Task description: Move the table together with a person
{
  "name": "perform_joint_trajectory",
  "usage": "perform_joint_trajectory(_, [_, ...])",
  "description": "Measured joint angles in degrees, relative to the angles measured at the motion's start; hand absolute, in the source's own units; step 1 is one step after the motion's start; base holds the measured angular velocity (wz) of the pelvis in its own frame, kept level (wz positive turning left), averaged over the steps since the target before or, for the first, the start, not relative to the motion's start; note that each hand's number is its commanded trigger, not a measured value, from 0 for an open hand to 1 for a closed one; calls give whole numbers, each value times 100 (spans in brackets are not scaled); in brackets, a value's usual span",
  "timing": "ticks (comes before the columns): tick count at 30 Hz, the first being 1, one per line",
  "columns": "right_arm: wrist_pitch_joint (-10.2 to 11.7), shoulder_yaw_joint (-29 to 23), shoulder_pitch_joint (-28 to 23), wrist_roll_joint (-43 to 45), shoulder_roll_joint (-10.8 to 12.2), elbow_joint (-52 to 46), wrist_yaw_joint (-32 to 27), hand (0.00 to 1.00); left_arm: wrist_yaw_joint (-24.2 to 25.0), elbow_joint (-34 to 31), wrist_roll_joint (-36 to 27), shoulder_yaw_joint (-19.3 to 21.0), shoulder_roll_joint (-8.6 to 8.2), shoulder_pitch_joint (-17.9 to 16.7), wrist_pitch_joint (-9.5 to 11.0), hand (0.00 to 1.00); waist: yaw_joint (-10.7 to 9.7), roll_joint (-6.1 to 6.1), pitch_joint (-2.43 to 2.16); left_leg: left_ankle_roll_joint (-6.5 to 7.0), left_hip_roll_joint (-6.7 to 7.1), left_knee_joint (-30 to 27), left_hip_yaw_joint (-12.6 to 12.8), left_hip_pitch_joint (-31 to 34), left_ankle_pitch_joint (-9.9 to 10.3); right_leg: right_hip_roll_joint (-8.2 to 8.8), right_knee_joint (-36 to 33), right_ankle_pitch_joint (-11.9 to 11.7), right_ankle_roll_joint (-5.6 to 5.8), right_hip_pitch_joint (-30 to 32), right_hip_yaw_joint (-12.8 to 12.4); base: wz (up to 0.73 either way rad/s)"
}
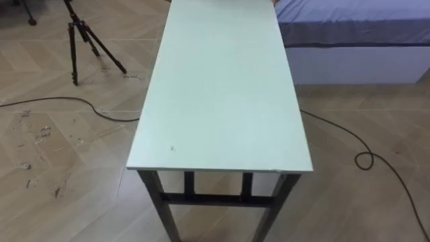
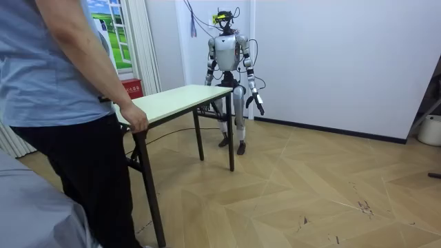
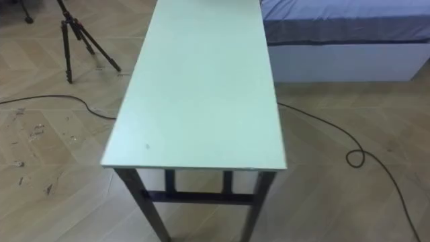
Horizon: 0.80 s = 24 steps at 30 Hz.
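The table point(image 1: 222, 87) runs lengthwise away from you, its near short edge at lower centre of the eye views, level with neither arm; your left hand point(image 2: 260, 104) hangs at your side, spread or curled you cannot tell, while a person's hand point(image 2: 134, 118) holds the far end.

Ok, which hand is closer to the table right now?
Right, it seems. In the room view the right hand hangs close behind the table's end; the left hand hangs out past its corner, clear of it.
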State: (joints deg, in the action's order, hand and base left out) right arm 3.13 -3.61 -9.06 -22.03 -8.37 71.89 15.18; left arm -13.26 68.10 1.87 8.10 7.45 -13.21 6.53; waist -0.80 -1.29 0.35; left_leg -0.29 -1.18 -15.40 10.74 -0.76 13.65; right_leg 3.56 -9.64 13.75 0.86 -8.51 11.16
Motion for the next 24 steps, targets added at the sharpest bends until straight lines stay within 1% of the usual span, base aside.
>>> perform_joint_trajectory(8, [0, -1, -23, 4, 0, -4, -4, 0, -11, 0, 0, 1, 0, -5, 4, 0, -19, -17, 7, 0, 0, -2, 3, 0, 0, 0, -1, 0, 0, -1, 3, 0])
perform_joint_trajectory(13, [-1, 7, 10, -1, 0, -4, -3, 0, 1, -12, -4, -5, 0, 6, 4, 0, -18, -8, -5, 1, -2, -13, 3, 16, 0, -1, -5, 0, 0, 8, 16, 0])
perform_joint_trajectory(24, [-16, -1, 13, 13, -3, -9, 106, 0, 402, -10, -19, -2, -27, -12, -9, 0, -14, 16, -17, 1, -4, -19, -9, 26, 1, -2, -5, 0, 0, 14, 16, 0])
